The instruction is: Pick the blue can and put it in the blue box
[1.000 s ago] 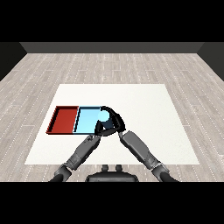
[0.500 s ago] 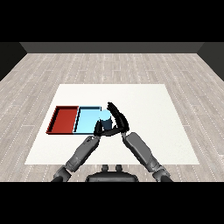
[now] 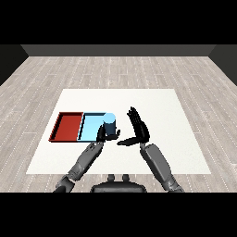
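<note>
The blue can stood upright at the light blue tray's right edge; right hand spread wide beside it; left hand fingers unclear.

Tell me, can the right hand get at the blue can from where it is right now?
Probably yes. The right hand is open just to the right of the blue can, with only bare table between them. The can stands upright at the blue tray's right end, though the left hand is close against its lower left side.

No text, label or number can be read — not on anything in view.
</note>
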Controlling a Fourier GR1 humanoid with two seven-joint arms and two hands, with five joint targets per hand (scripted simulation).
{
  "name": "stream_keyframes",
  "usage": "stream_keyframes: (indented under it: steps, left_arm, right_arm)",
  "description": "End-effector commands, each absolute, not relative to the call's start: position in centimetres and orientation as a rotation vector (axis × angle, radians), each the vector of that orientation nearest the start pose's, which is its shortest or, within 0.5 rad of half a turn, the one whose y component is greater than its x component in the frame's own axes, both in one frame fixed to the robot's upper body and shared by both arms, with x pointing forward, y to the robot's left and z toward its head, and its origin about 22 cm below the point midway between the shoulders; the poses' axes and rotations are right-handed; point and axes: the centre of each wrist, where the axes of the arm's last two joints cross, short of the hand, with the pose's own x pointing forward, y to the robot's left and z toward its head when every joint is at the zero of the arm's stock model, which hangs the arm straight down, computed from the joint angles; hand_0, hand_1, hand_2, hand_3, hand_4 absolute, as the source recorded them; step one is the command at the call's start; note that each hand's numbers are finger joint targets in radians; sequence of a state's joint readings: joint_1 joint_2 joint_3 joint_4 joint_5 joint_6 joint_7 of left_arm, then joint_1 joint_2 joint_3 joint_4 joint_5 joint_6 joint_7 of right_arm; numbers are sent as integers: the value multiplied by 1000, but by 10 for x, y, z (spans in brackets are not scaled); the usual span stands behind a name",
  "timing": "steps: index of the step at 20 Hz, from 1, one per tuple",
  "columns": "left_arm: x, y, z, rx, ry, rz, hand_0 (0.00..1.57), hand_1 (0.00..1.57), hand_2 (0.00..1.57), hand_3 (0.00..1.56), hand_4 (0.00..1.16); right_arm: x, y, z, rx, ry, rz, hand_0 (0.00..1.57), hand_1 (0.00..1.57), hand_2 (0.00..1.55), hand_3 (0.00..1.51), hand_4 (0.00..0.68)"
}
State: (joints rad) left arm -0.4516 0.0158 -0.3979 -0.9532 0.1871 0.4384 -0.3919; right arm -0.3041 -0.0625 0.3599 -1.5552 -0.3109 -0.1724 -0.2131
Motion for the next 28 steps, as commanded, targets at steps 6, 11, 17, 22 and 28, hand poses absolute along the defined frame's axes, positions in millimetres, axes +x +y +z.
stream_keyframes:
  steps: [6,11,17,22,28]
  left_arm:
    - [319,126,-31,128,-1714,-155,1571,1571,1571,1494,1137]
    - [342,182,-30,251,-1652,-144,1571,1571,1571,1492,1145]
    - [367,251,-32,422,-1456,-66,1571,1571,1571,1507,1081]
    - [375,275,-41,483,-1331,-84,1571,1571,1571,1499,1062]
    - [377,286,-46,594,-1132,-156,1571,1571,1536,1413,966]
  right_arm:
    - [244,-208,77,381,-2030,-88,0,0,0,0,0]
    - [250,-246,73,253,-2026,-135,0,0,0,0,0]
    - [240,-246,66,218,-2001,-159,0,0,0,0,0]
    - [257,-222,73,222,-1994,-168,0,0,0,0,0]
    - [269,-240,49,226,-1951,-230,0,0,0,0,0]
